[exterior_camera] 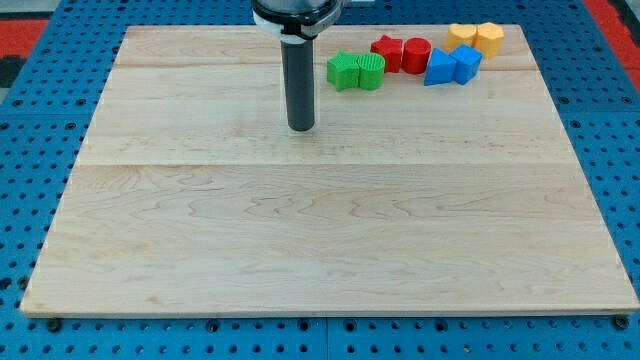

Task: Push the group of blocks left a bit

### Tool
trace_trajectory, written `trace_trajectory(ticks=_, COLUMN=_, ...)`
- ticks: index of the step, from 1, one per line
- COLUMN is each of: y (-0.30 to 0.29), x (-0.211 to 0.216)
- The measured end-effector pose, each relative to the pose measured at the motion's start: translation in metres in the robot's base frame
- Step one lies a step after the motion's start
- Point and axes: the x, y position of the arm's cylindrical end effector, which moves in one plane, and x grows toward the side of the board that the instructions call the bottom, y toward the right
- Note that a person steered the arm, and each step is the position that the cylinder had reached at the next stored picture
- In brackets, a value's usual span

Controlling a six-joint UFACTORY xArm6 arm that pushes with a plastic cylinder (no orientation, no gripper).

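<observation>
A group of blocks lies near the view's top right of the wooden board (320,220). From left to right: a green star-like block (343,71), a green rounded block (370,71), a red star-like block (387,52), a red cylinder (416,54), a blue triangular block (439,68), a blue block (466,63), a yellow rounded block (461,36) and a yellow hexagonal block (489,38). My tip (301,127) rests on the board, to the left of and below the green star-like block, apart from it.
The board lies on a blue pegboard surface (30,200) that surrounds it. A red area shows at the view's top left corner (20,30) and top right corner (615,25).
</observation>
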Motion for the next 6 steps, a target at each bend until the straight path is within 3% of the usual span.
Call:
trace_trajectory(ticks=2, y=0.130, x=-0.028)
trace_trajectory(ticks=4, y=0.325, x=-0.109)
trace_trajectory(ticks=6, y=0.284, x=-0.179)
